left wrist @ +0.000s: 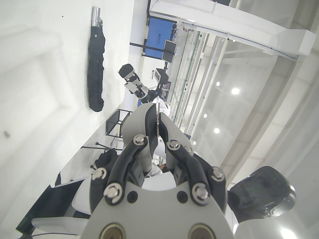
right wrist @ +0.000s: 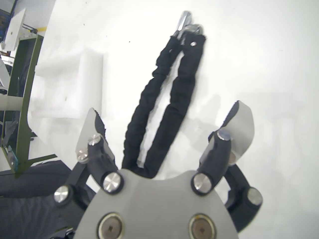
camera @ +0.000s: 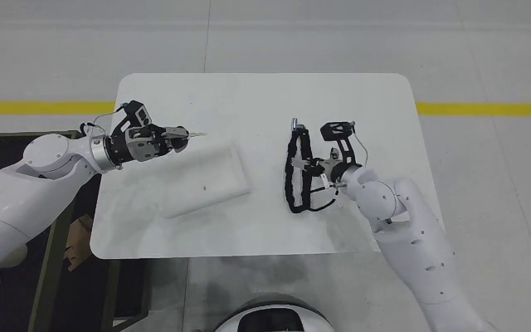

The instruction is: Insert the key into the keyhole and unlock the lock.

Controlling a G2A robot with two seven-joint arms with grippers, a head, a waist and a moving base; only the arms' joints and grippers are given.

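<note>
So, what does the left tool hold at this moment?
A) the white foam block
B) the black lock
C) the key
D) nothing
C: the left tool is shut on the thin metal key, while the black lock lies apart from it.

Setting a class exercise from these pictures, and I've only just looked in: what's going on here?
The left claw is shut on a key, held over the white table, apart from the black chain lock. The right claw is open over that lock's looped end, not gripping it. The lock's metal head lies on the table; the key is not yet in it.
</note>
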